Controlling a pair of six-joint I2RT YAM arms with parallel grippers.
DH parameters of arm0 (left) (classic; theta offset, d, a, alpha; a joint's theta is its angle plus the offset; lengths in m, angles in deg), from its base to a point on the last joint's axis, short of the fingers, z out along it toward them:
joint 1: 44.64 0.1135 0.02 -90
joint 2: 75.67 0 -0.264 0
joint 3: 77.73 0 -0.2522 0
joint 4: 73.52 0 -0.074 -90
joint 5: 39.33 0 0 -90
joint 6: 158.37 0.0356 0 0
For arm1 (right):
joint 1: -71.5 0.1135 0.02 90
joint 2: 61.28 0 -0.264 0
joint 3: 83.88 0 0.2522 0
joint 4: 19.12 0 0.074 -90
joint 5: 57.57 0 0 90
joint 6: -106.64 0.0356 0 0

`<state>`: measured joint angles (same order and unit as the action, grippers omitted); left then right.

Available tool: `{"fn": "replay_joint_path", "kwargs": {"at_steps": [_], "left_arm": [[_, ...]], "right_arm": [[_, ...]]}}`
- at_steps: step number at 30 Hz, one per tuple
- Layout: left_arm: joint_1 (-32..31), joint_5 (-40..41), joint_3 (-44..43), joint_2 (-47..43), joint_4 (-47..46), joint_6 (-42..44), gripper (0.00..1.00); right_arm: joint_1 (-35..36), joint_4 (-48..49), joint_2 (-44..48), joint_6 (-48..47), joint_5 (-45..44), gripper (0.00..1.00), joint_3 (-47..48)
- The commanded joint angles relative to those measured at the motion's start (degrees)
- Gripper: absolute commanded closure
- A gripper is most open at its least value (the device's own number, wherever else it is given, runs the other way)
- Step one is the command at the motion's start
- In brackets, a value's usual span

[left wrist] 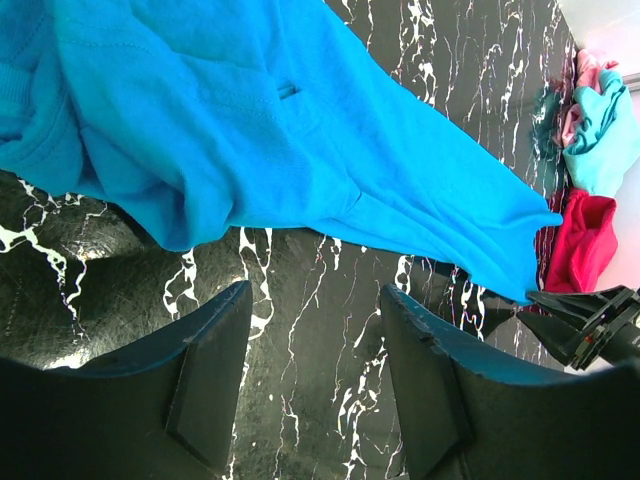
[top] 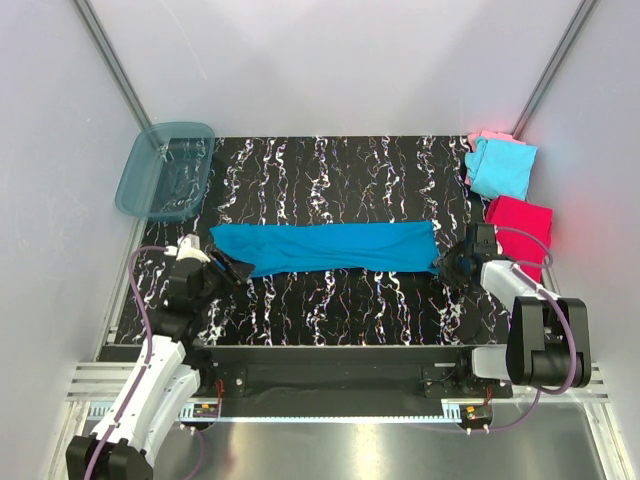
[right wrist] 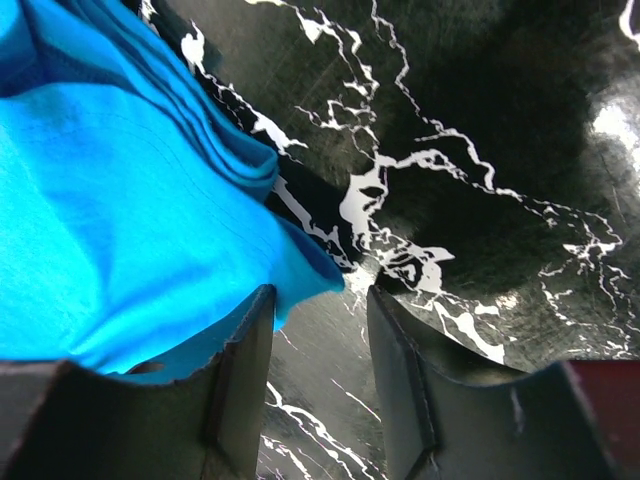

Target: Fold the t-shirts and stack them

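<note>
Teal-blue t-shirt (top: 325, 247) lies stretched long; other shirts (top: 500, 168) bunched right.

The left arm (top: 150, 385) and right arm (top: 510, 282) have white shells, black joints, 1 purple cable (top: 140, 300) each, and matte black wedge fingers (left wrist: 210, 390).

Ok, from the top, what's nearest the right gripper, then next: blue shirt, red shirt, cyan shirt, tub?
1. Blue shirt, its end at the right gripper.
2. Red shirt, just right.
3. Cyan shirt, back right corner.
4. Tub, far back left.
</note>
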<state>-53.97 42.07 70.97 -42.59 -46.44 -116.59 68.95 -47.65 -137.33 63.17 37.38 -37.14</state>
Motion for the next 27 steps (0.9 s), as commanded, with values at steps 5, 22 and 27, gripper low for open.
{"fn": "replay_joint_path", "kwargs": {"at_steps": [5, 22, 27], "left_arm": [[-0.52, 0.69, -2.24, -0.47, -1.90, 0.50, 0.42], [-1.40, 1.66, -2.50, -0.12, -1.90, 0.77, 0.43], [-1.66, 2.01, -2.50, 0.23, -1.81, 0.77, 0.43]], "right_arm": [[0.52, 1.67, -1.73, 0.59, -2.31, 0.53, 3.77], [0.44, 3.60, -5.16, 1.82, -1.61, 1.00, 5.00], [0.52, 3.43, -2.53, 2.17, -1.17, 1.00, 5.35]]}}
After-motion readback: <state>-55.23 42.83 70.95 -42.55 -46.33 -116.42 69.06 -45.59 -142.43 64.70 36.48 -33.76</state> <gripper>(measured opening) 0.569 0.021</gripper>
